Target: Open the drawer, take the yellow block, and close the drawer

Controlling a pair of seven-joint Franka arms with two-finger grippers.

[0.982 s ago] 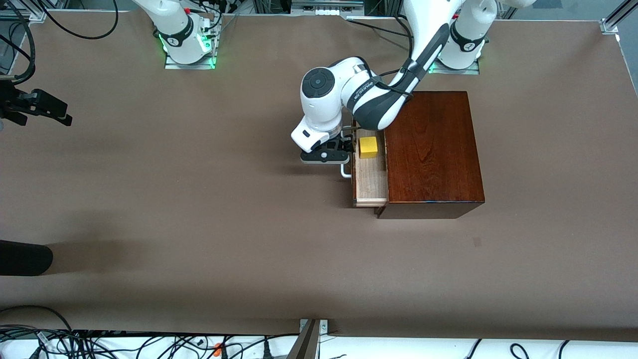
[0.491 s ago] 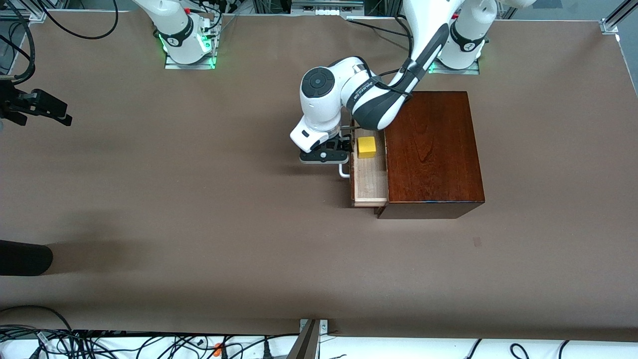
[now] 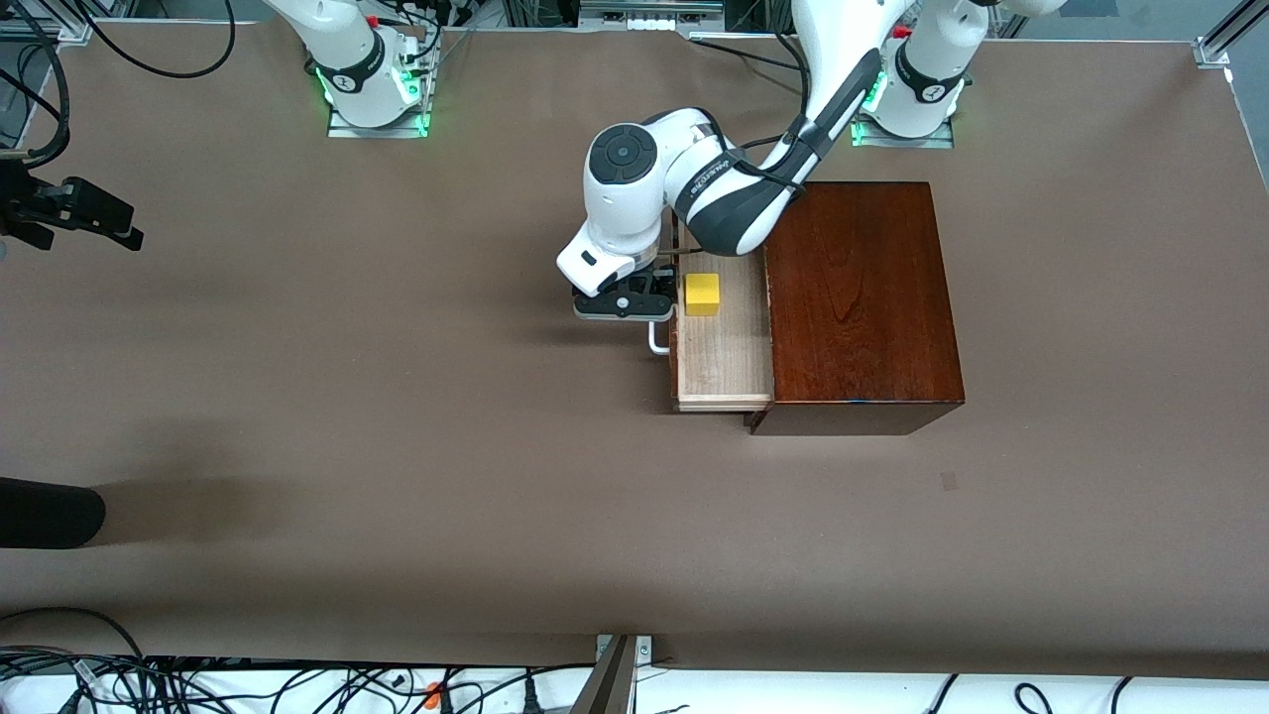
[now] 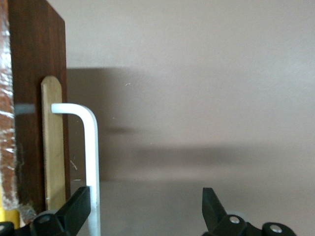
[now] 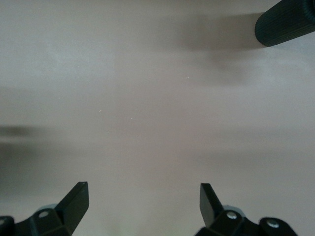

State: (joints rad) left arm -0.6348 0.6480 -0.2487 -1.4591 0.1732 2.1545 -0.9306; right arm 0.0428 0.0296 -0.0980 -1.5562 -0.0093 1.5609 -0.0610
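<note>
The dark reddish-brown wooden box (image 3: 861,297) stands near the left arm's base. Its drawer (image 3: 724,357) is pulled partly out toward the right arm's end and shows its pale wood floor. The yellow block (image 3: 702,295) sits in the drawer, close to the drawer front. My left gripper (image 3: 629,302) is low at the white loop handle (image 3: 657,340). In the left wrist view the gripper (image 4: 145,199) is open, with one finger (image 4: 76,209) between the handle (image 4: 91,147) and the dark drawer front (image 4: 37,59). My right gripper (image 3: 84,213) waits open over the table at the right arm's end, also open in its wrist view (image 5: 144,196).
A black cylinder (image 3: 50,512) lies at the table's edge at the right arm's end, nearer the front camera; it also shows in the right wrist view (image 5: 285,22). Cables lie along the table's near edge (image 3: 297,684).
The left gripper has moved toward the right arm's end with the handle, and the drawer has slid farther out. The yellow block rode along with it. The right arm has not moved.
</note>
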